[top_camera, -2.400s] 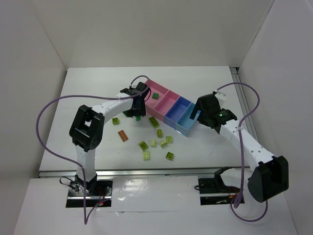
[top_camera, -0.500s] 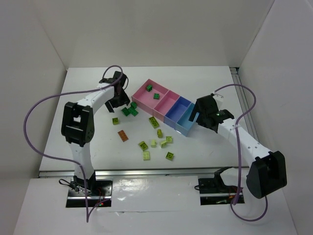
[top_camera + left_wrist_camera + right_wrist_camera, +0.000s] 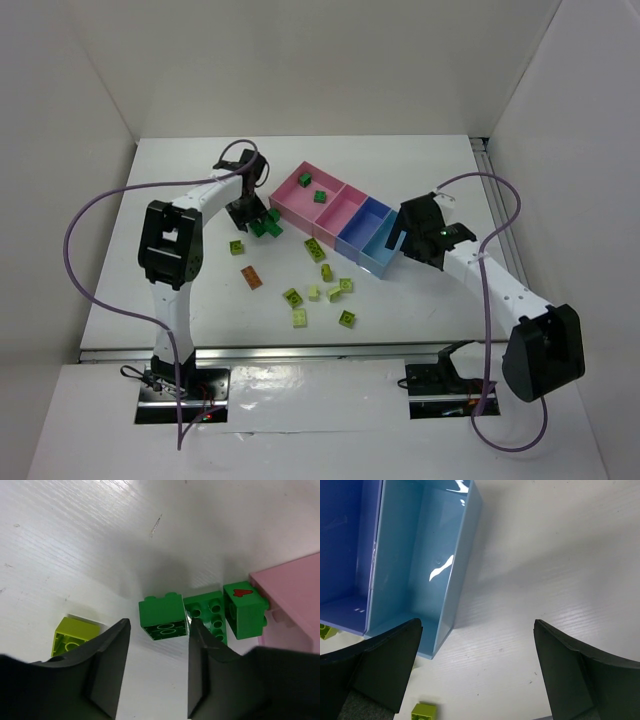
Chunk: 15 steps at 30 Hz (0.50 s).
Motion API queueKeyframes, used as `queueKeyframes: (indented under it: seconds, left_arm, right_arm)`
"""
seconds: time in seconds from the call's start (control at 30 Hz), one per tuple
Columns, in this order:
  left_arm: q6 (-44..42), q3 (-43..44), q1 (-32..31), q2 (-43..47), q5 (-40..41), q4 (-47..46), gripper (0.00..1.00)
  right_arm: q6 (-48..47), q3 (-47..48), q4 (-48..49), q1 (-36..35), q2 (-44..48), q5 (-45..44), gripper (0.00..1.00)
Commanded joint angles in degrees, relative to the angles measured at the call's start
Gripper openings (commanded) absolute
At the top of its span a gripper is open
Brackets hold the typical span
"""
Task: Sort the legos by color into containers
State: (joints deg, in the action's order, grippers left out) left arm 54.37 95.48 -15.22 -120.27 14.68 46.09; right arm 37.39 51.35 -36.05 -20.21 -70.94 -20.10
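Our left end effector (image 3: pixel 159 630) gapes over a dark green brick (image 3: pixel 161 615) on the bench (image 3: pixel 75 540) near the pink bin (image 3: pixel 295 595). We fear closing may snag its touching neighbour (image 3: pixel 207 614). Our right end effector (image 3: pixel 477 630) gapes, empty.

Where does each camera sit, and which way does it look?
Top external: high behind, looking down on table, bins, left arm, right arm.
Left wrist: down past left tool, astride a green brick by the pink bin.
Right wrist: down past open right tool at the light blue bin.
Top and left wrist share that brick and pink bin.
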Motion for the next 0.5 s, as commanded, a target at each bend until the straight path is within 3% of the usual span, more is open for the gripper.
queueKeyframes:
  seconds: [0.0,0.07,0.17,0.27,0.47]
  left_arm:
    - [0.8,0.9,0.5,-0.3,-0.4,1.3,0.52]
    - [0.0,0.8,1.0,0.2,-0.4,0.7,0.45]
    - [-0.8,0.8,1.0,0.8,-0.9,0.7,0.44]
    - [-1.4,0.8,1.5,1.3,-0.9,0.7,0.36]
    - [-3.3,0.3,1.5,5.5,-0.4,0.2,0.33]
  right_arm:
    - [-0.5,0.9,0.9,0.3,-1.0,-0.3,1.0]
    - [-0.5,0.9,0.9,0.3,-1.0,-0.3,1.0]
    - [-1.0,0.9,1.4,0.3,-1.0,0.2,1.0]
    - [-1.0,0.9,1.4,0.3,-1.5,0.2,1.0]
    - [-1.0,0.9,1.4,0.3,-1.5,0.2,1.0]
